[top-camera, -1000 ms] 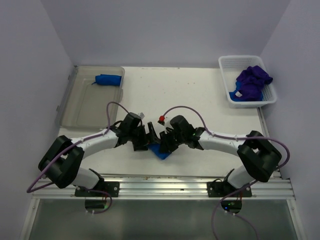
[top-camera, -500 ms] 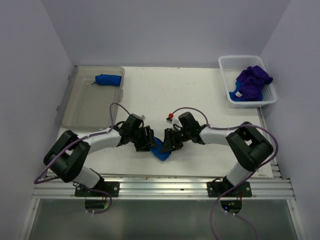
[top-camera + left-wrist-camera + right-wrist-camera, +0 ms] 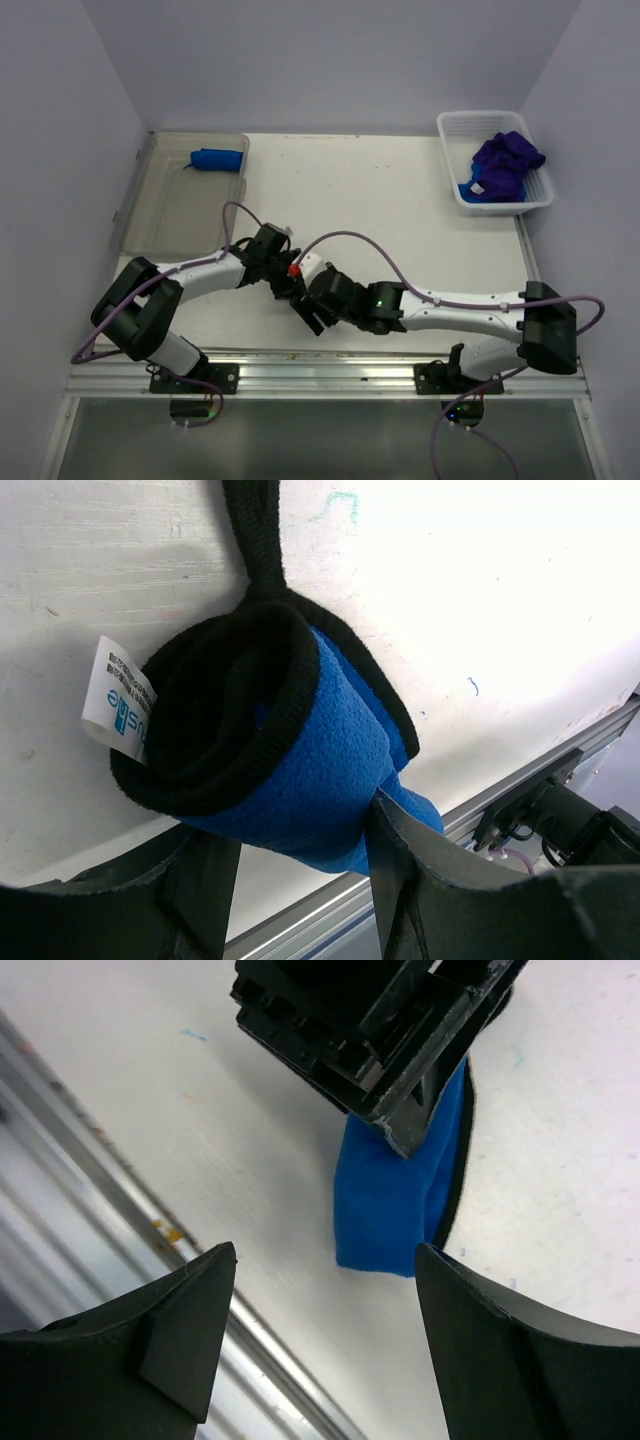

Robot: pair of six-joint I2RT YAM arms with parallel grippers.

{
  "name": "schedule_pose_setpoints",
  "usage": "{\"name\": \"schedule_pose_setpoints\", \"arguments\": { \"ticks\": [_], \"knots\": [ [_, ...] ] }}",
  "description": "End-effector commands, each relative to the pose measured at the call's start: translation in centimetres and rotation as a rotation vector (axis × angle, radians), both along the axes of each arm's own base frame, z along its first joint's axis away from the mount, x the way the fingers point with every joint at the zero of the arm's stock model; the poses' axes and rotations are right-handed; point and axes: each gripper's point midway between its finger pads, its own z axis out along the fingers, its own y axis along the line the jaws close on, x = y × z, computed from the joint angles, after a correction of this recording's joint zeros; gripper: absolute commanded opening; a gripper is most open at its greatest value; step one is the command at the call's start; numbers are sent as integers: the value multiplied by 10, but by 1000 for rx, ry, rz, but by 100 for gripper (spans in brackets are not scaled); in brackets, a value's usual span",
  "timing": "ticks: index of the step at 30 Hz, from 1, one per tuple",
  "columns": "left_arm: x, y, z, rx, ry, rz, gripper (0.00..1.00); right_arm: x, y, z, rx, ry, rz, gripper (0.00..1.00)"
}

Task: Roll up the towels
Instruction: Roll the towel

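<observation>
A rolled blue towel (image 3: 300, 770) with black edging and a white label (image 3: 118, 695) lies on the white table near its front edge. My left gripper (image 3: 295, 825) is shut on this roll, one finger on each side of it. In the right wrist view the roll's blue end (image 3: 390, 1210) sticks out from under the left gripper's black body (image 3: 370, 1020). My right gripper (image 3: 322, 1260) stands open just short of that end, holding nothing. From above, the left gripper (image 3: 285, 283) and right gripper (image 3: 308, 315) meet and hide the roll.
A clear bin (image 3: 160, 215) at the back left holds one rolled blue towel (image 3: 215, 158). A white basket (image 3: 470, 125) at the back right holds bunched purple towels (image 3: 505, 160) over a blue one (image 3: 467, 190). The metal front rail (image 3: 330, 375) runs close in front of the grippers.
My right gripper let go and opened wide, and its arm swung round to the towel's near side. My left gripper closed onto the roll.
</observation>
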Motion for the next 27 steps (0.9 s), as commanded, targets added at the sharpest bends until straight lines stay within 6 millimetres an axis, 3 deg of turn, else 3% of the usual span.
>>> {"name": "schedule_pose_setpoints", "arguments": {
  "ticks": [1, 6, 10, 15, 16, 21, 22, 27],
  "knots": [
    [7, -5, 10, -14, -20, -25, 54, 27, -25, -4, -275, -301, -91, 76],
    [7, -7, 9, -14, -11, -31, 54, 29, -6, -33, -425, -434, -50, 75],
    [8, -7, 9, -11, -10, -32, 54, 30, 0, -48, -437, -461, -39, 72],
    [8, -9, 12, -23, -9, -35, 58, 32, 3, -64, -428, -459, -49, 54],
    [8, -10, 13, -24, -8, -38, 60, 33, 3, -64, -414, -446, -53, 48],
    [9, -8, 20, -25, -28, -42, 82, 42, -1, -59, -222, -268, -82, 38],
    [10, -7, 22, -27, -31, -37, 85, 51, -6, -56, -193, -239, -105, 37],
    [14, -2, 31, -40, -55, -14, 91, 40, 4, -53, 3, -12, -19, 35]
  ]
}}
